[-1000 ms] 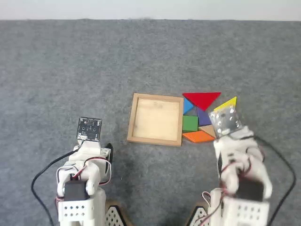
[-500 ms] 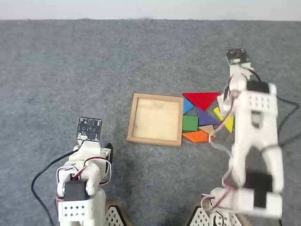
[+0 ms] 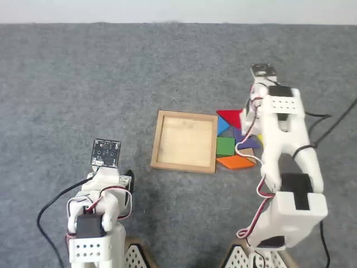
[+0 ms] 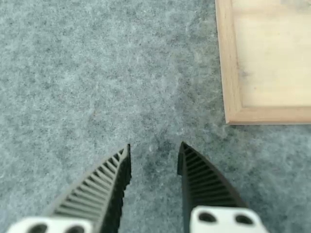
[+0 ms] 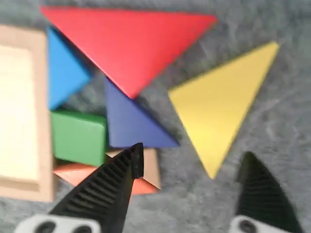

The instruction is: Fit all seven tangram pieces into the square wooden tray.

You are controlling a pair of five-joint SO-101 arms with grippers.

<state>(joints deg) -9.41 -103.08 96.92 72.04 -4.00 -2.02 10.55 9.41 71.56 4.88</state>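
The square wooden tray lies mid-table with nothing in it. The pieces cluster at its right side: red triangle, blue triangle, purple triangle, green square, yellow triangle, an orange piece and a plain wood piece. My right gripper hangs open above the yellow triangle's pointed end and the purple triangle, holding nothing. The right arm covers part of the cluster in the high view. My left gripper is open over bare carpet near the tray's corner.
Grey carpet covers the whole table. The left arm sits folded at the front left, a little short of the tray. Cables trail from both arm bases at the front edge.
The right arm has risen from its folded pose at the front and stretched out over the pieces, then drawn slightly left. The left arm has not moved.
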